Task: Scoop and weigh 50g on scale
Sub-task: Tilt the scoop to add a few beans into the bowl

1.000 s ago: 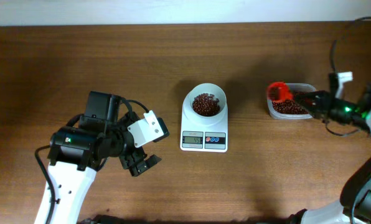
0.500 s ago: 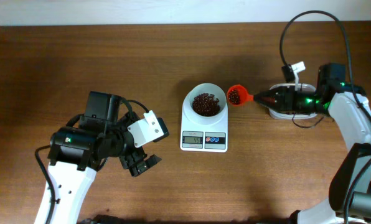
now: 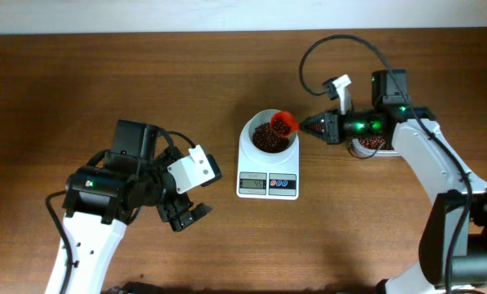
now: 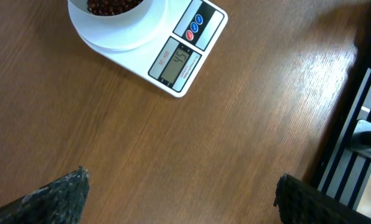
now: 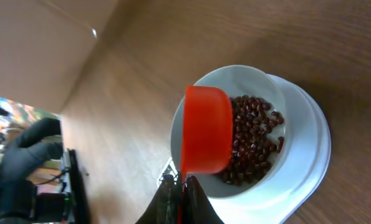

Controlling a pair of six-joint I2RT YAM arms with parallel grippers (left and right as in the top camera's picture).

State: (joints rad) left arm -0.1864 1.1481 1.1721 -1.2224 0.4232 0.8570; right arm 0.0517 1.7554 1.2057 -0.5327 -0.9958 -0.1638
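Overhead: 1 scale, 1 white bowl on its platform w/ red-brown beans inside, 1 red scoop, 1 clear tub of beans, 2 arms. Scale sits mid-table, display side toward the near edge, tub to its right, mostly under the right arm. Right gripper pinches the scoop's handle, fingers pressed together on it. The scoop cup hangs over the bowl's right rim. Left gripper is parked well left of the scale, fingers spread wide, holding nothing, touching nothing. Left wrist: 2 fingertips at the bottom corners, far apart, bare wood between them. 1 scale top of frame w/ 1 LCD, reads approx "45", plus 1 red btn and 2 blue btns. Bowl cut off by the top edge. Right wrist: 1 scoop tipped on its side over the bowl, red outer wall facing the cam, contents not visible. Beans cover the bowl floor. Right gripper at bottom edge, fingers clamped tight on the thin handle. White scale platform visible under the bowl.
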